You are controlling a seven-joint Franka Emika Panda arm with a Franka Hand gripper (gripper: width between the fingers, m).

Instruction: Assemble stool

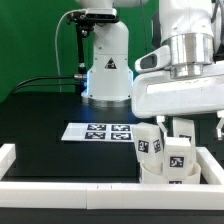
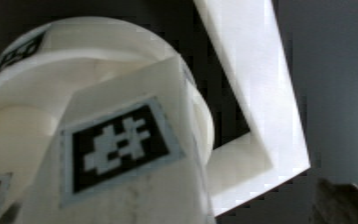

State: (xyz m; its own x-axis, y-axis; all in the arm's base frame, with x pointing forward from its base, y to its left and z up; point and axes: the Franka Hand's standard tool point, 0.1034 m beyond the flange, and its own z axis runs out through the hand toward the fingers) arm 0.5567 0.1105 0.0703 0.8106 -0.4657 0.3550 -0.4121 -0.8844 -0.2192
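Note:
The white stool parts sit at the front on the exterior view's right. The round seat [image 1: 160,176] lies low, with three chunky tagged legs standing on it, one [image 1: 149,144] towards the left and two [image 1: 178,156] towards the right. My gripper [image 1: 170,128] comes down from above right onto the tops of these legs. In the wrist view a leg [image 2: 105,150] with its square tag fills most of the picture, reaching down between the jaws. A second white part [image 2: 247,70] lies behind it. The fingertips themselves are hidden.
The marker board [image 1: 100,131] lies flat on the black table, left of the stool parts. Long white border rails run along the front [image 1: 70,188] and the left side [image 1: 6,158]. The arm's base [image 1: 105,70] stands at the back.

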